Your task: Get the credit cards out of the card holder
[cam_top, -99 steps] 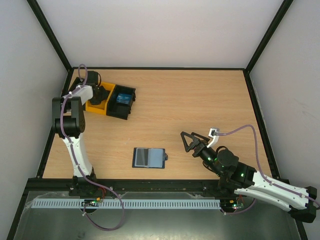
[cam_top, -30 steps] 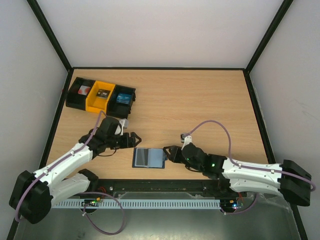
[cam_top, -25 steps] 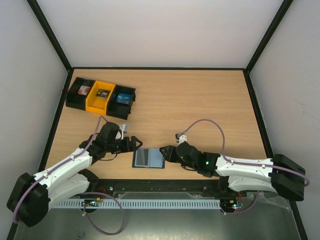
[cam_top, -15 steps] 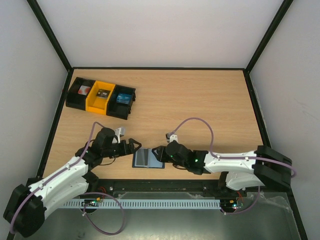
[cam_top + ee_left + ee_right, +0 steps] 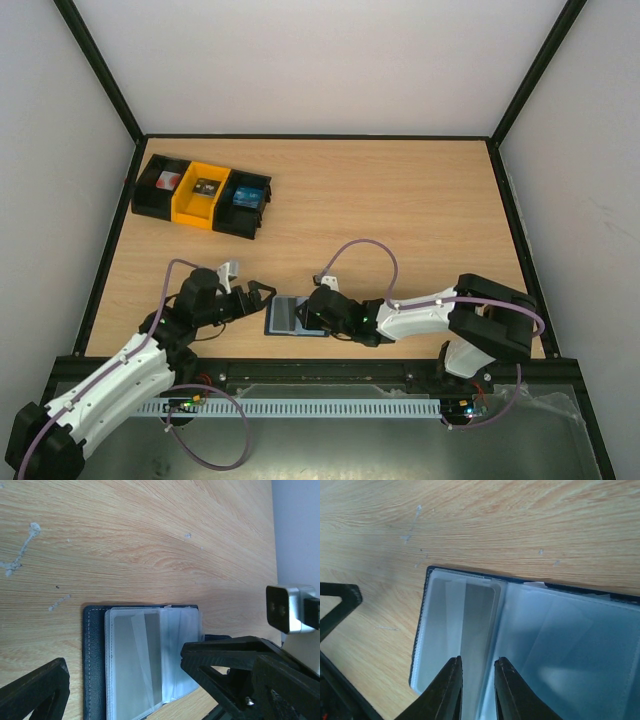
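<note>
Left arm (image 5: 130,365): white shells, black joints, purple cable looped alongside.
Right arm (image 5: 420,312): white shells, black joints, purple cable arching above.
Left gripper (image 5: 265,300): black, triangular open-frame fingers.
Right gripper (image 5: 477,677): black, slim rounded fingertips.
Right wrist camera (image 5: 290,607): small silver-grey box.

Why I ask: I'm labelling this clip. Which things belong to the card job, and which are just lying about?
In the job:
- card holder, lying open
- left gripper, beside it
- right gripper, over its clear sleeves

Lying about:
- bins, at the far left of the table
</note>
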Robot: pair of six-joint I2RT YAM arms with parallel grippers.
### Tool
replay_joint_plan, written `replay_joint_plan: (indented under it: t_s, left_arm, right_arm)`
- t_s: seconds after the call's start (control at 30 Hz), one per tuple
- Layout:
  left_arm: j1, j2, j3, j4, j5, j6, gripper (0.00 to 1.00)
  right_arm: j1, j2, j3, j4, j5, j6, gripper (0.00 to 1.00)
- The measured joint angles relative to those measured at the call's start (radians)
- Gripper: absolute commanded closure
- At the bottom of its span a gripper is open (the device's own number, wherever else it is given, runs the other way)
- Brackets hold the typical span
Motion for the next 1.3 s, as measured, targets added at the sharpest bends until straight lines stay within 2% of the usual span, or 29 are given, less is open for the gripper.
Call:
replay_joint_plan:
  t_s: [0.33,0.63,1.03,1.3]
  left_arm:
    - [0.000,-0.042,0.000,-0.041,-0.015,-0.011,0.00]
    - [0.000,-0.074,-0.001,-0.045,-0.007,-0.028,0.00]
    - [-0.005,-0.079,-0.055,0.073,0.062,-0.098,0.00]
    - [-0.011,-0.043,-0.062,0.159,0.096,-0.135,0.00]
  right_arm:
    - [0.000,0.078,0.052,-0.003,0.004,-0.029,0.85]
    - [0.002,0.116,0.064,-0.016,0.016,-0.049,0.98]
    - [0.002,0.121,0.032,0.042,0.032,-0.047,0.98]
    - [0.002,0.120,-0.018,0.140,0.021,-0.040,0.96]
